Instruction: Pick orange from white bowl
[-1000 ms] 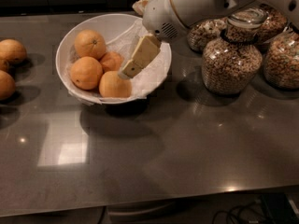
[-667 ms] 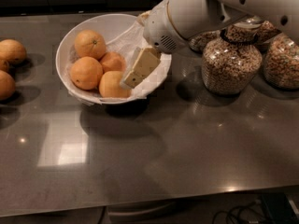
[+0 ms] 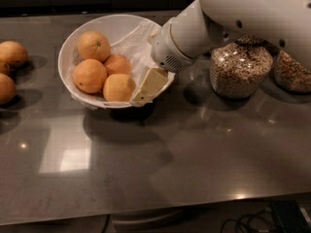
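Observation:
The white bowl (image 3: 92,25), lined with crumpled white paper, stands on the dark counter at the back left of centre. Several oranges lie in it: one at the back (image 3: 93,45), one at the left (image 3: 89,75), one in the middle (image 3: 116,63) and one at the front (image 3: 118,87). My gripper (image 3: 147,87), cream-coloured at its tip, reaches down from the white arm (image 3: 194,33) into the bowl's front right side. It is right beside the front orange, at the rim. The arm hides the bowl's right rim.
Loose oranges (image 3: 12,53) lie on the counter at the far left edge. Two glass jars of grain (image 3: 240,69) stand right of the bowl, partly behind the arm. The counter's front edge (image 3: 155,212) runs along the bottom.
The arm has come down. The gripper has moved from the bowl's middle right to its front right rim, beside the front orange. The oranges have not moved.

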You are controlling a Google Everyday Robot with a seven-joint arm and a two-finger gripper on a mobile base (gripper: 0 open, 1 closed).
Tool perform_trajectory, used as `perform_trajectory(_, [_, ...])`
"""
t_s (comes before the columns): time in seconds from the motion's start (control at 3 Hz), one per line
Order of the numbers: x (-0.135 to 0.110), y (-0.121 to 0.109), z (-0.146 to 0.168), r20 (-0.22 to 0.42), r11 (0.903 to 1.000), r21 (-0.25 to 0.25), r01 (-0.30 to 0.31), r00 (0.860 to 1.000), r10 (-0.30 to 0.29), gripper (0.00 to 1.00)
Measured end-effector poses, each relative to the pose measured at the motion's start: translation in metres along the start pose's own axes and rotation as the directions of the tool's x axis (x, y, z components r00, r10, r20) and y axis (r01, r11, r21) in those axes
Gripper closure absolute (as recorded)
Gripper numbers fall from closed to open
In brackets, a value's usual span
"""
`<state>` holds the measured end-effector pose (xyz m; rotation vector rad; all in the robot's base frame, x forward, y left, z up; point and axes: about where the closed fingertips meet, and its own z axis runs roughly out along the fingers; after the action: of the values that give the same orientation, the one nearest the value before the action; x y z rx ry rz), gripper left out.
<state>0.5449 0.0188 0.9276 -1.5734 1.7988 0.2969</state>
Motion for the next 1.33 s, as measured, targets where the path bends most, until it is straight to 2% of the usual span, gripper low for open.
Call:
perform_trajectory(0.33, [-0.0121,-0.0056,-0.0046,-0.017,0.9987,0.028,0.044,0.999,-0.043,0.2])
perform_trajectory(0.67, [-0.0121,-0.0056,-0.0046,-0.018,0.9986,0.028,0.044,0.999,-0.044,0.23])
perform_trajectory(1.0, [-0.0124,-0.0056,-0.0045,-0.017,0.9986,0.028,0.045,0.999,-0.045,0.12])
perform_trajectory(1.33, [-0.02,-0.0053,-0.0005,-0.001,0.9977,0.023,0.063,0.998,-0.063,0.19])
